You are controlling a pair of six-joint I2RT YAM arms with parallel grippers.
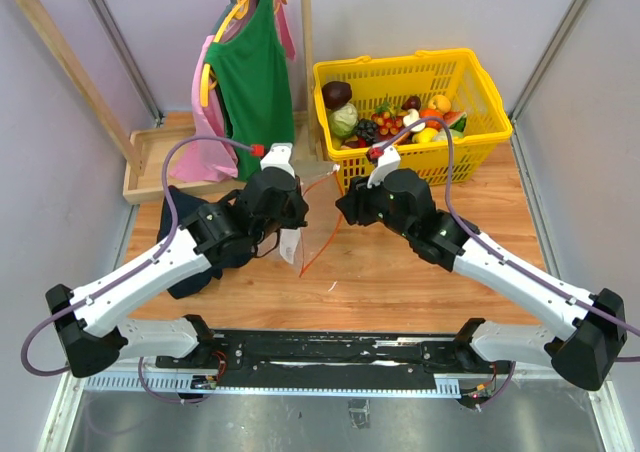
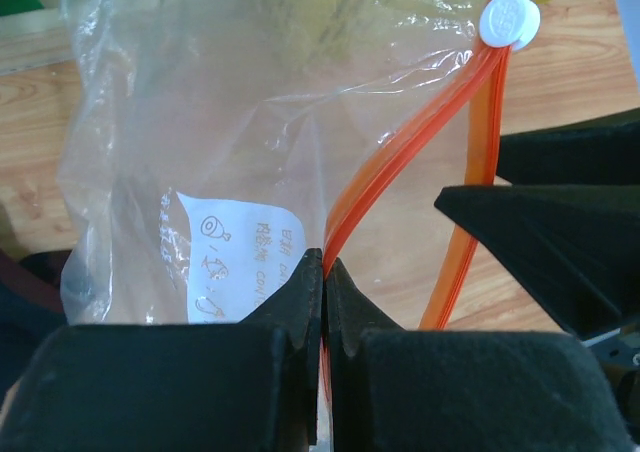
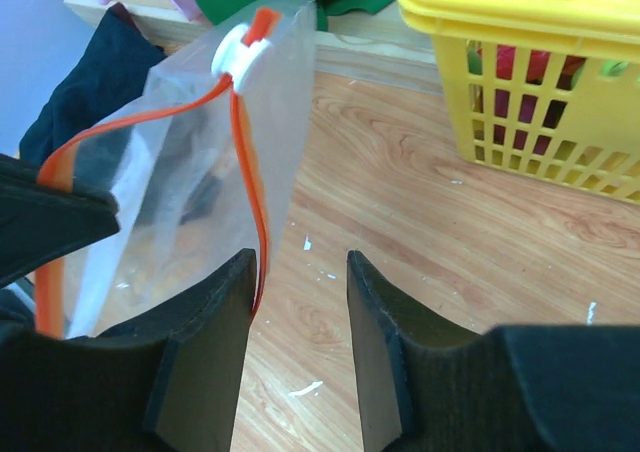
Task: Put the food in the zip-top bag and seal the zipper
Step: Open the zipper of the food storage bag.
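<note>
Zip-top bag (image 2: 200, 122) first: it hangs over the middle of the table (image 1: 380, 272), between your two arms, and it looks empty.

On your left, the left gripper (image 2: 323, 264) has its jaws clenched on the bag's edge, right where one lip of the zipper (image 2: 400, 157) runs down beside the white label (image 2: 240, 257). That arm reaches forward and inward from its base, with its wrist turned toward the centre. The two orange lips part from the white slider (image 2: 509, 19) at the far end, so the mouth is open in a narrow wedge.

On your right, the right gripper (image 3: 300, 260) mirrors the pose, reaching in from its own side to face the other. Its jaws are released, and the second lip runs down just beside the inner face of one finger. I cannot tell whether it touches.

The step in hand, as I judge it, is taking that free lip. Slide the open jaws over the orange strip itself, not the thin film below it, and close firmly. Then draw your two arms apart gently so the mouth widens without tearing or slipping.

The food (image 1: 400, 122) waits in the yellow basket (image 1: 478, 144) at the back right, close beside the bag.
</note>
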